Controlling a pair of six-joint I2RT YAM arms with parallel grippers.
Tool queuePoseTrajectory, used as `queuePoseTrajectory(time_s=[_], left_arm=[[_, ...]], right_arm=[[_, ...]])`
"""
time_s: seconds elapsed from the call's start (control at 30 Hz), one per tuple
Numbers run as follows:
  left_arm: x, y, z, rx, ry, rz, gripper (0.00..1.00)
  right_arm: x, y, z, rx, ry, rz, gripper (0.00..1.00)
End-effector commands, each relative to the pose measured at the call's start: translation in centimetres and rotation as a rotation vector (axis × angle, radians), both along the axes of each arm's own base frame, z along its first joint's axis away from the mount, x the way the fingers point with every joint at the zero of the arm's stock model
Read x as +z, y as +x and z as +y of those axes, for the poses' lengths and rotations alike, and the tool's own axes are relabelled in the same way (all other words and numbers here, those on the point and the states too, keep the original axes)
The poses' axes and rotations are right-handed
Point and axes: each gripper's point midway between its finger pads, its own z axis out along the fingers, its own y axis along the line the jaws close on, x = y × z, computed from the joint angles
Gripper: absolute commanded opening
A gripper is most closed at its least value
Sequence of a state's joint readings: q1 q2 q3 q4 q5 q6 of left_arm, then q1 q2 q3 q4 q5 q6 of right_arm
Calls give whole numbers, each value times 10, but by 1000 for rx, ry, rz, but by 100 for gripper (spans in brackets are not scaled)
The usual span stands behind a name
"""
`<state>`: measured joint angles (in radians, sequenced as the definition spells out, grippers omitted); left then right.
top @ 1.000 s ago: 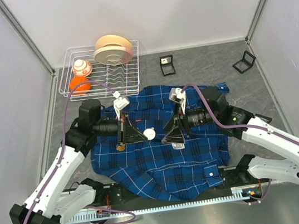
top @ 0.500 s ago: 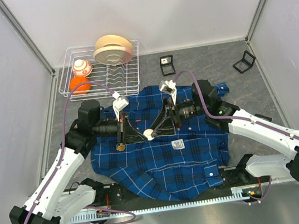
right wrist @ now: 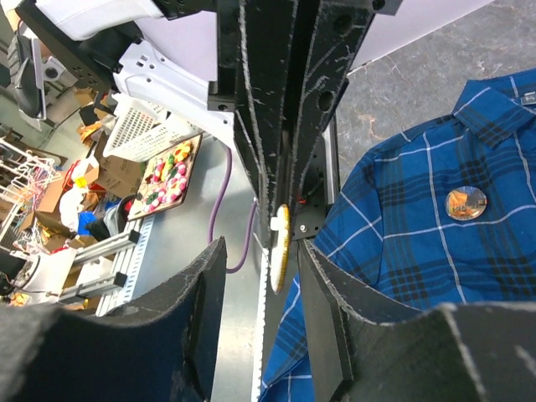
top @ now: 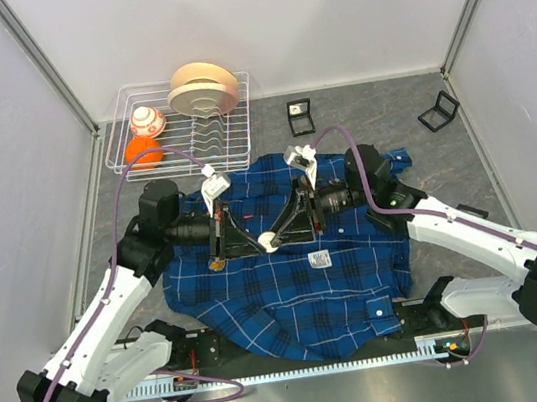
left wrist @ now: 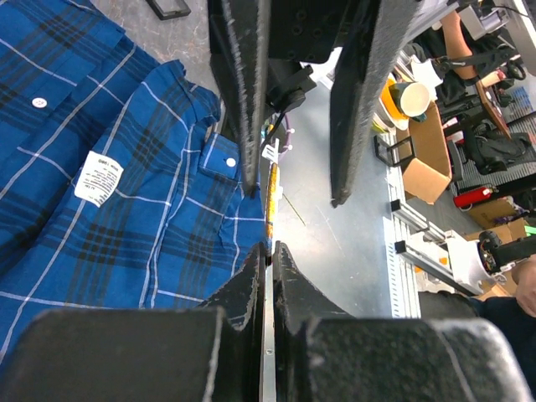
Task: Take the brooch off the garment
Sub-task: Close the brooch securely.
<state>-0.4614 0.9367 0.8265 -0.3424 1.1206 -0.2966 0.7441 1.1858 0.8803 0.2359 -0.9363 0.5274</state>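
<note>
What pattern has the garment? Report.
The garment is dark-blue plaid with thin white lines; best in left wrist view.

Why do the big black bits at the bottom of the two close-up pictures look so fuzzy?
Left wrist view: the left pincer sits right up against the lens, so it blurs, while the shirt behind is sharp. Right wrist view: same for the right pincer. Top view: sharp and evenly lit.

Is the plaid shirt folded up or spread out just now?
Spread out: the garment lies open and flat, though rumpled, its label and cuff showing.
</note>
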Motion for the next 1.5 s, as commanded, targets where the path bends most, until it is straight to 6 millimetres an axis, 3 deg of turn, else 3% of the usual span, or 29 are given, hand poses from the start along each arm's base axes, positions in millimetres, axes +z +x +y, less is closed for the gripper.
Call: queuePoseTrajectory(time_s=[0.0, 0.57, 1.47], left_arm=[[15, -8, 0, -35, -60, -6, 2], [12, -8, -2, -39, -65, 16, 2], [19, -7, -2, -35, -72, 14, 2]], right_arm=[[-1, -1, 2, 24, 20, -28, 48], [-4, -1, 6, 41, 30, 0, 33], [-26, 11, 8, -15, -65, 16, 12]])
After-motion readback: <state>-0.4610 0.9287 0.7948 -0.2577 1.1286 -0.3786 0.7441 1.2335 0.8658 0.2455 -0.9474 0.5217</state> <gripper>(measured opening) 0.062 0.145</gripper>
